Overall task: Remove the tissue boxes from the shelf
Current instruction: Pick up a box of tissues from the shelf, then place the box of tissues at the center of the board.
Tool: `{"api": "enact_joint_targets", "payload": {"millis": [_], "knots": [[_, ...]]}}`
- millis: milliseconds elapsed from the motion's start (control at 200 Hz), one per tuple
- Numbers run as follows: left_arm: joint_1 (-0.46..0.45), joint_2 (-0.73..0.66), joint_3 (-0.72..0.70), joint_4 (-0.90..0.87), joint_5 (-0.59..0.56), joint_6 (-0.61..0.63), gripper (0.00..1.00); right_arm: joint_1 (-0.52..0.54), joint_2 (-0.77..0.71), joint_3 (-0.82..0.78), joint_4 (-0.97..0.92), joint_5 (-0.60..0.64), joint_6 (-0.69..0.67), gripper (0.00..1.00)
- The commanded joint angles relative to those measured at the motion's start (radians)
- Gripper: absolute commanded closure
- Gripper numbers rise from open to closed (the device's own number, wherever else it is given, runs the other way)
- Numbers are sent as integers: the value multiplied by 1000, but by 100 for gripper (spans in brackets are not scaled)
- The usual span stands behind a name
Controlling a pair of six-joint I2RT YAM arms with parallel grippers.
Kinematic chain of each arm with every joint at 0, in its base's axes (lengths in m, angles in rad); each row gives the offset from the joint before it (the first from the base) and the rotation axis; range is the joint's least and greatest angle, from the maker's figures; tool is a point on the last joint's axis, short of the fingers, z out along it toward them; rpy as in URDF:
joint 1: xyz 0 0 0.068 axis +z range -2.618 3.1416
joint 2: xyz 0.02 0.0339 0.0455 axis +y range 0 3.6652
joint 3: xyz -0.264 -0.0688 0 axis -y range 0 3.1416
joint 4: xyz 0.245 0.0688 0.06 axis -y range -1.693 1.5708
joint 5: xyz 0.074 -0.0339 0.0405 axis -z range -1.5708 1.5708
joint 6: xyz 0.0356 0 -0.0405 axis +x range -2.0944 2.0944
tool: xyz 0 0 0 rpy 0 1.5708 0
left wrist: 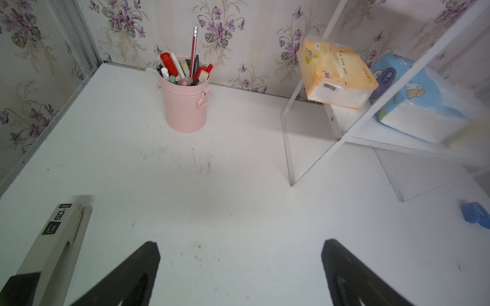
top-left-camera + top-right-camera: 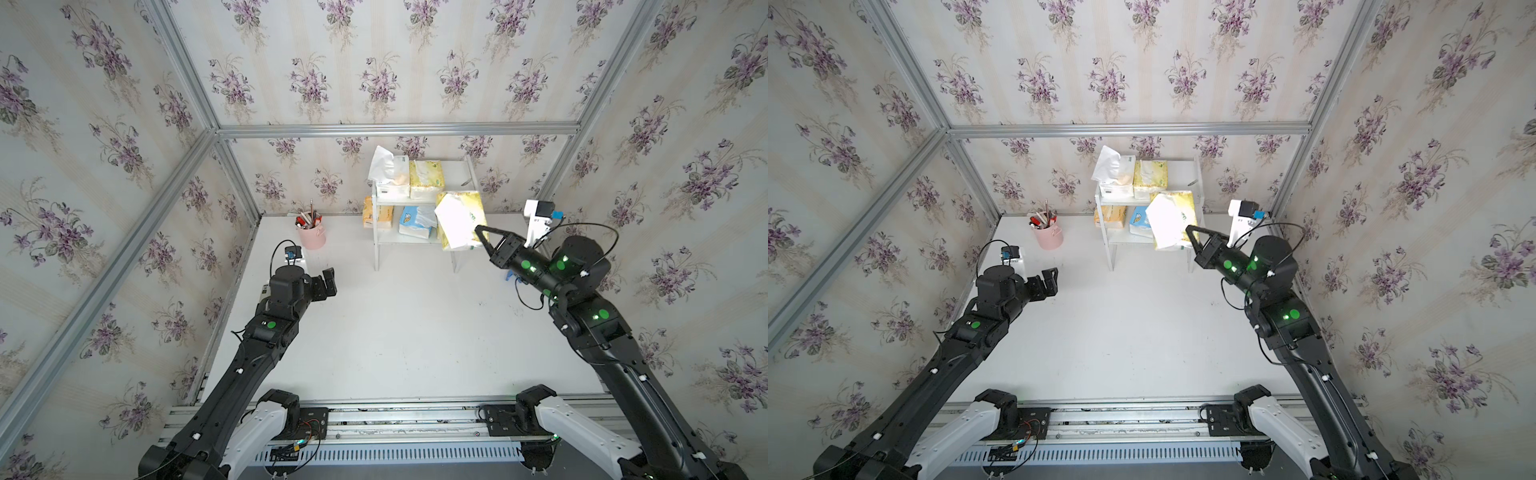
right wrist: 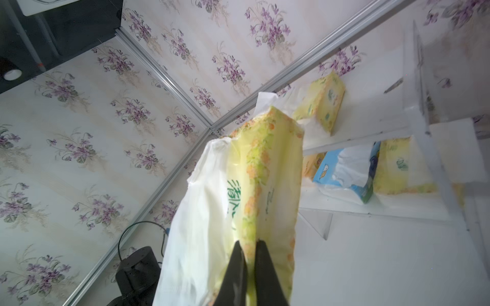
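The right pincer (image 2: 482, 233) is pressed together on the near end of a yellow-and-white tissue pack (image 2: 463, 218), a soft brick in glossy, crinkled plastic with a floral border. In the right wrist view the black fingers nip the wrapper, and the pack's long axis runs on in line with them. Its far end points toward the upper board of the shelf (image 2: 457, 173). The pack hangs tilted in the air just before the shelf's right end, with a limp white tissue sheet (image 2: 451, 224) spilling from its face.

The shelf is flat white boards between thin upright panels. On its upper board lie a white pack (image 2: 392, 183) with a tissue standing up and a yellow pack (image 2: 426, 179). On the lower board lie an orange pack (image 2: 377, 212), a light blue pack (image 2: 415, 222) and another yellow pack (image 3: 395, 167).

The left pincer (image 2: 328, 282) is spread wide over the matte white desk (image 2: 395, 332), well to the shelf's left and forward of it.
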Motion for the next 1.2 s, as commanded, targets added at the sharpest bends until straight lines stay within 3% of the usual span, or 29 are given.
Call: {"api": "enact_joint_targets", "payload": {"millis": [0,265,500,799,1194], "knots": [[14,7,11,-27,-41,-37,1,97,-7,-139,195,60,163,100],[45,-25,-6,-70,-57,-66,1,372,175,-440,592,218,392,100],[56,-60,-25,-90,-58,-85,1,457,418,-505,835,312,506,100],[58,-84,-38,-104,-60,-102,1,509,789,-434,1071,318,604,100],[58,-94,-58,-96,-67,-116,1,526,1084,-261,1053,318,626,100]]}}
